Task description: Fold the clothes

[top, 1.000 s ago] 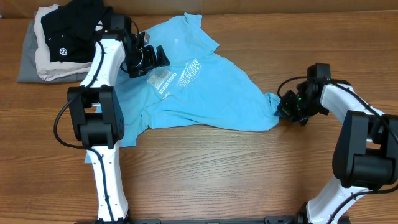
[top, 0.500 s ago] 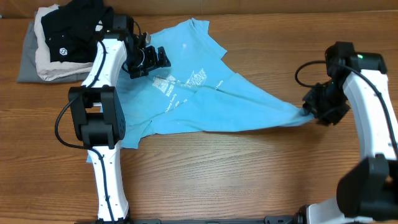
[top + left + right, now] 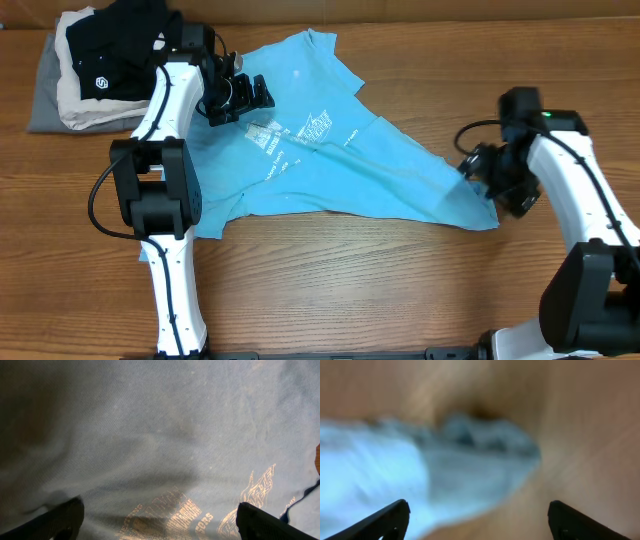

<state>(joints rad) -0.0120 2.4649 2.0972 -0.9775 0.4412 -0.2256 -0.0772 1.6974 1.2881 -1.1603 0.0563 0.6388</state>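
right gripper (image 3: 477, 512): jaws spread wide, gripping nothing; a blurred corner of the T-shirt (image 3: 350, 170) lies on the table (image 3: 330, 290) under them.
left gripper (image 3: 160, 517): jaws fully apart, hovering close over the shirt's printed lettering, nothing pinched.
right arm: forearm angled in from the right edge, wrist tipped down at the shirt's right corner.
left arm: reaching up and across, wrist over the chest print.
T-shirt: spread mid-table, drawn out to a point on the right.
stack (image 3: 85, 75): black, beige and grey garments, far left corner.
change: a second ago the shirt was bunched and the right jaws were clamped on its corner. It was then dragged out rightward and has since been let go. The left arm has not moved.
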